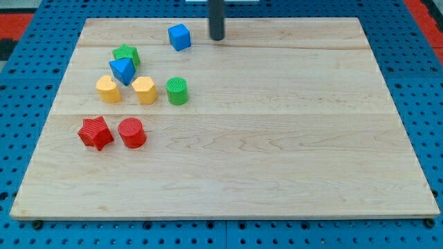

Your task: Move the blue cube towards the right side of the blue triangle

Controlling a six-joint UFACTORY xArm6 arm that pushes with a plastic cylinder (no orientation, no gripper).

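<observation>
My tip stands near the top centre of the frame, bare and touching no block, just to the right of the blue cube, a small gap between them. The blue triangle sits lower left of the cube, with the green block touching it from above and a yellow block and a yellow hexagon just below. The green cylinder lies lower right. The likely trouble: a push from this side sends the cube leftward, into the green block, jostling the triangle; an off-centre shove would spin it aside.
</observation>
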